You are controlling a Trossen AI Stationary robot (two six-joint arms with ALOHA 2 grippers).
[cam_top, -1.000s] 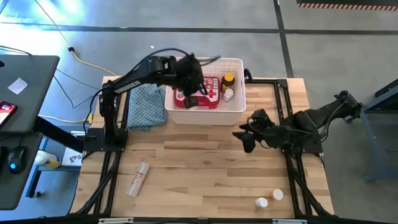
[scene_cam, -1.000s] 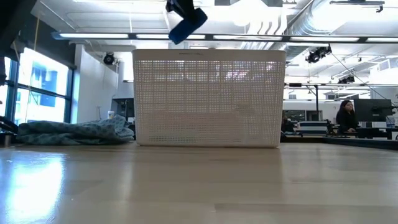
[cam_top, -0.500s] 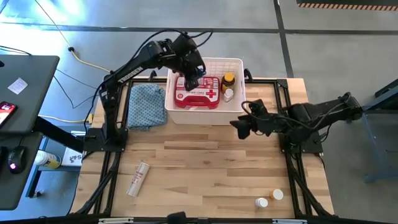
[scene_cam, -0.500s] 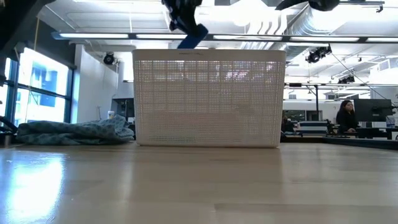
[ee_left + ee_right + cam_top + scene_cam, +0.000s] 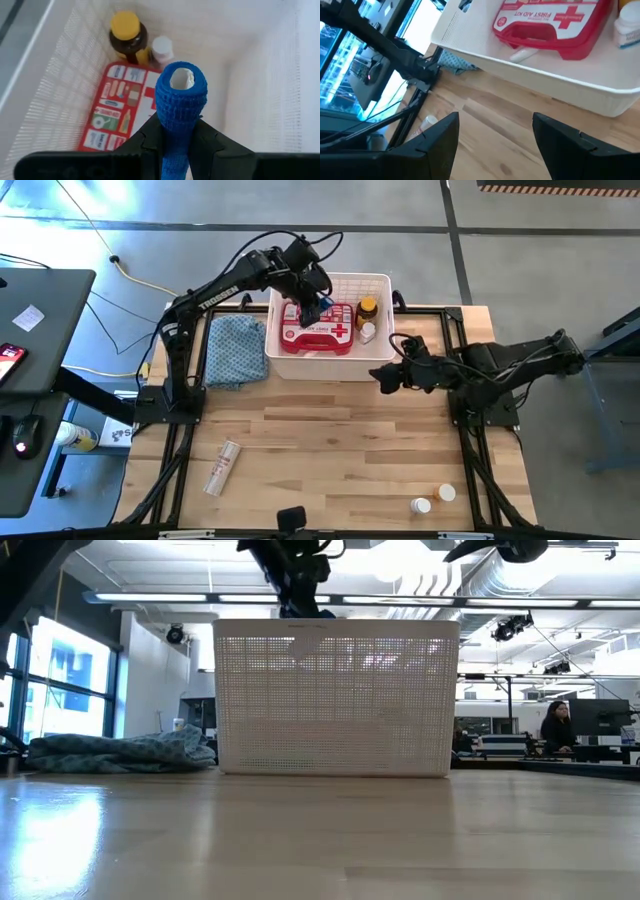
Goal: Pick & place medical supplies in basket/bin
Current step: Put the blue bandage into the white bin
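**Left gripper holds blue roll above the basket**

High view: the left gripper (image 5: 313,302) hangs over the white basket (image 5: 382,283) at the table's far edge, above the red first-aid case (image 5: 318,330). An amber bottle (image 5: 367,309) and a small white bottle (image 5: 367,332) stand at the case's right. A blue patterned cloth (image 5: 236,348) lies just left of the basket. The right gripper (image 5: 385,377) hovers near the basket's near right corner. A white tube (image 5: 221,466) lies near-left; two small pill bottles (image 5: 432,499) sit near-right, well apart from the basket.

Low view: the basket's grid wall (image 5: 335,700) hides its contents; the cloth (image 5: 120,752) lies to its left.

Left wrist view: the fingers are clamped on a blue wrap roll (image 5: 180,95), upright over the case (image 5: 116,110).

Right wrist view: the fingers (image 5: 437,142) are spread apart, empty, facing the basket's near wall (image 5: 545,85).
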